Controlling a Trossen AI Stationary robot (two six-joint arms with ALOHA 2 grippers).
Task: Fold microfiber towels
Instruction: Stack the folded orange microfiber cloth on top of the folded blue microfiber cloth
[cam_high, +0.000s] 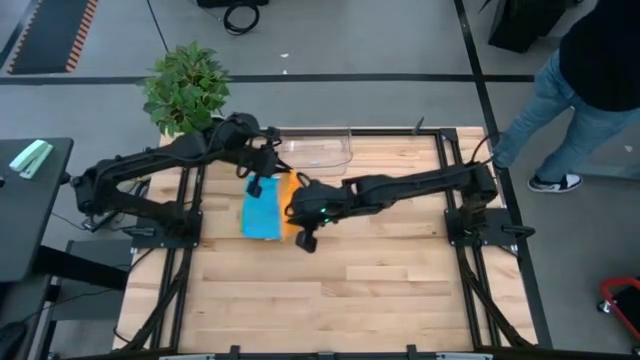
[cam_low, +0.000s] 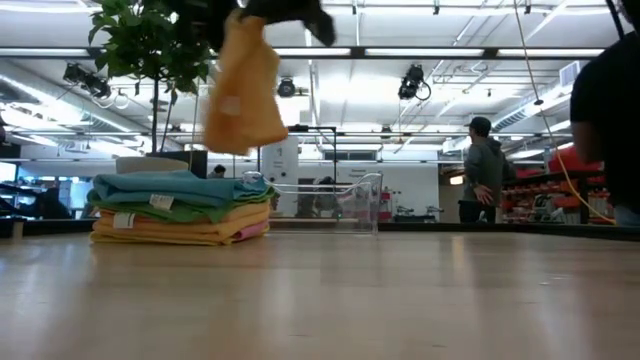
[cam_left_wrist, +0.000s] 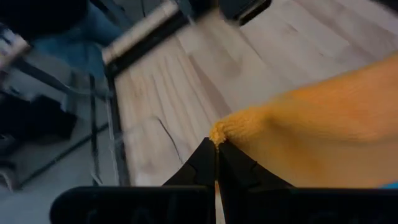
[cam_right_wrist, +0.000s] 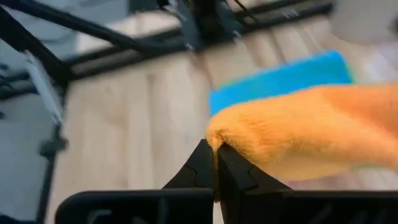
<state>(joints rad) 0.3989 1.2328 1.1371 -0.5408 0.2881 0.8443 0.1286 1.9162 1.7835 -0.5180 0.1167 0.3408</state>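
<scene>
Both arms are working over the far middle of the pale wooden counter (cam_high: 330, 290), and the soft orange microfiber towel (cam_low: 243, 90) is hanging in the air between them, well clear of the wood. The left gripper (cam_left_wrist: 216, 142) is clamping its fingers shut on one fuzzy corner, and the right gripper (cam_right_wrist: 215, 147) is doing the same on another, each pinch taking only the very tip of the cloth. That is the first worry: with so little fabric between the fingers, a tug from either arm could be pulling a corner free and dropping half the towel. Below it is sitting the stack of folded microfiber towels (cam_low: 180, 208), blue on top, then green, orange and pink by the look of the low view, and the blue top towel (cam_high: 262, 212) is lying right beside the hanging cloth. If the orange one is swinging or coming down low, it could be dragging across that stack and skewing the folds already made. The towel is also hanging bunched rather than flat, so laying it down now may be creasing it crookedly. The clear plastic bin (cam_high: 318, 150) is standing close behind, near enough for an elbow or trailing edge to be nudging it.
</scene>
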